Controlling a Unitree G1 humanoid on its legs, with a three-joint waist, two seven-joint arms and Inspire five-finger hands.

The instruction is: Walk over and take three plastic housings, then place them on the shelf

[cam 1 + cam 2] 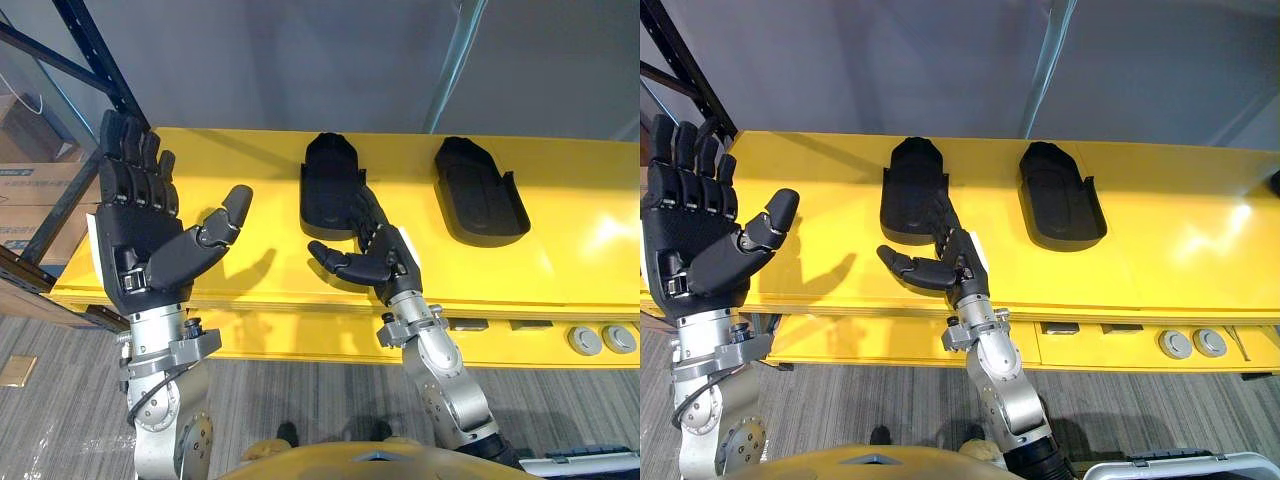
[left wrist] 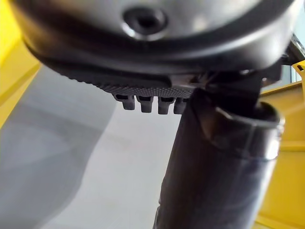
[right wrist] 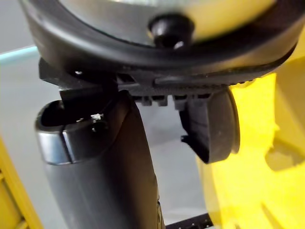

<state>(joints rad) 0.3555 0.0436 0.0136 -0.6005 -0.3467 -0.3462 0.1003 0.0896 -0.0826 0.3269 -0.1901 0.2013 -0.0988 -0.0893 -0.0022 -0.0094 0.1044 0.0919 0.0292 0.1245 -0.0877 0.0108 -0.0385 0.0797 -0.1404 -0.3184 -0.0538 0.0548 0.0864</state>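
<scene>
Two black plastic housings lie on a yellow table (image 1: 560, 260): one (image 1: 330, 180) in the middle, another (image 1: 478, 192) to its right. My right hand (image 1: 372, 252) hovers open just in front of the middle housing, fingers reaching over its near end, thumb out to the side; I cannot tell if it touches. That housing also shows past the fingers in the right wrist view (image 3: 212, 126). My left hand (image 1: 150, 225) is raised at the left, palm facing me, fingers straight, holding nothing.
A dark metal shelf frame (image 1: 75, 70) with cardboard boxes (image 1: 25, 180) stands at the left. A grey wall rises behind the table. Grey round fittings (image 1: 600, 340) sit on the table's front at the lower right. Grey carpet lies below.
</scene>
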